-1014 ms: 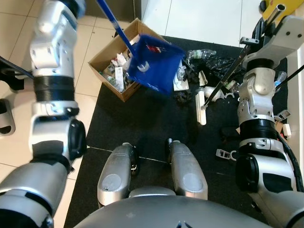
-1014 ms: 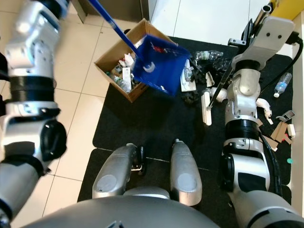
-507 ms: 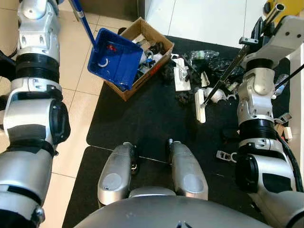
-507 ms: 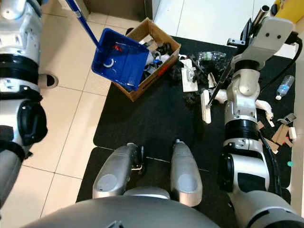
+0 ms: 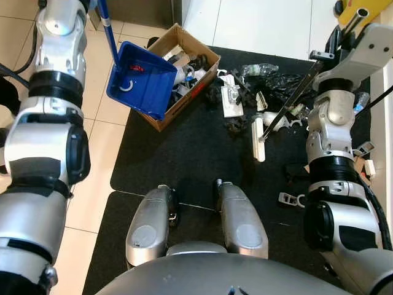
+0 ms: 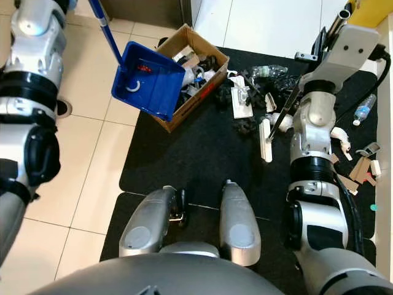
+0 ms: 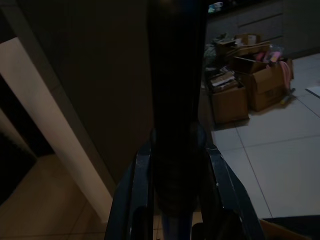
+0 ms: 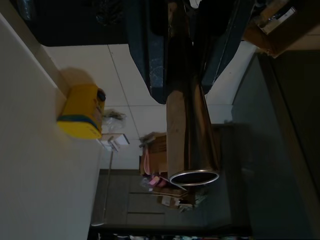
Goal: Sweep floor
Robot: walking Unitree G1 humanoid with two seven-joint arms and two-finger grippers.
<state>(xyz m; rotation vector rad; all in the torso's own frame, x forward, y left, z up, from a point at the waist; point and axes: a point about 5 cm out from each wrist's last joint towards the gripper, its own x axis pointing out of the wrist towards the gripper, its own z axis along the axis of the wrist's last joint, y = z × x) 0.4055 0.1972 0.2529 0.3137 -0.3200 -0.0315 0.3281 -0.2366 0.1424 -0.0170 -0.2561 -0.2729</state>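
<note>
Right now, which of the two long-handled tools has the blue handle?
The dustpan, held up by the left end effector over the cardboard box. The broom on the right has a dark metal pole.

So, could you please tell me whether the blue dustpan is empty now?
Nearly empty: the dustpan, tilted beside the cardboard box, shows bare blue inside save a red scrap and a white ring.

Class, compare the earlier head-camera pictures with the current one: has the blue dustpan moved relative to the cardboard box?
Yes. The blue dustpan has swung toward the robot's left: it hung over the right side of the cardboard box, and now overlaps the box's left edge, above the tiles.
</note>
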